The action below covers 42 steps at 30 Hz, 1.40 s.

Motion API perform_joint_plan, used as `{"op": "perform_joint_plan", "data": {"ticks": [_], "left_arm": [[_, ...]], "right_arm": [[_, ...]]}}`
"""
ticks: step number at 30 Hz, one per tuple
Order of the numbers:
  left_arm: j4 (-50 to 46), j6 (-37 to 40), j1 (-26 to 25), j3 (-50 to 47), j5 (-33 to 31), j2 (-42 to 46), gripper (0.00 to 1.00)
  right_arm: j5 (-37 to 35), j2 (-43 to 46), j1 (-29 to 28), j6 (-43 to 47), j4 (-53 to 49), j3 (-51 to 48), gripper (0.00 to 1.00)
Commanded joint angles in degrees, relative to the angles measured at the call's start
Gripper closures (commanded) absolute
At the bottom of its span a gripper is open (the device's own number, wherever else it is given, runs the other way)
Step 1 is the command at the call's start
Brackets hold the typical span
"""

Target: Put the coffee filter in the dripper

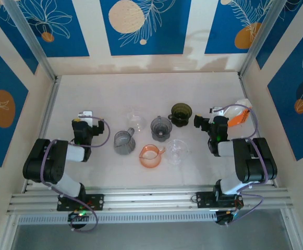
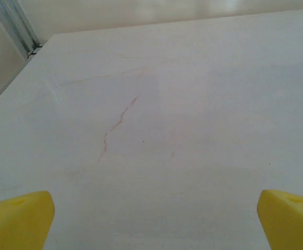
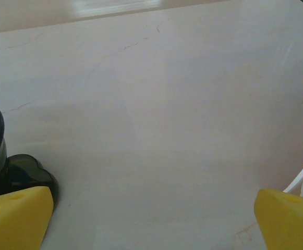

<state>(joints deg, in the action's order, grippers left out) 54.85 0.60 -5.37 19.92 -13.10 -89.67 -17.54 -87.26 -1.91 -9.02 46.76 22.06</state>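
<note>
Left tool (image 2: 154, 224) and right tool (image 3: 151, 224) gape wide; dark dripper (image 1: 181, 113) and orange dripper (image 1: 150, 155) look empty.

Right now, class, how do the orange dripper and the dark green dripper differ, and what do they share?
The orange dripper is see-through; the dark green dripper is almost black. The orange dripper sits nearer the front edge of the table, the dark green dripper farther back. Both stand mouth-up on it.
</note>
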Motion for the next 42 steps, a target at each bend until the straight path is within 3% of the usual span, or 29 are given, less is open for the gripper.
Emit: {"op": "perform_joint_plan", "data": {"ticks": [1,42], "left_arm": [[0.9,0.9,0.0,0.5,1.1,0.0,0.00],[0.6,0.7,0.1,0.6,1.3,0.1,0.00]], "right_arm": [[0.0,0.1,-0.2,1.0,2.0,0.4,0.01],[2.2,0.2,0.8,0.6,1.3,0.6,0.01]]}}
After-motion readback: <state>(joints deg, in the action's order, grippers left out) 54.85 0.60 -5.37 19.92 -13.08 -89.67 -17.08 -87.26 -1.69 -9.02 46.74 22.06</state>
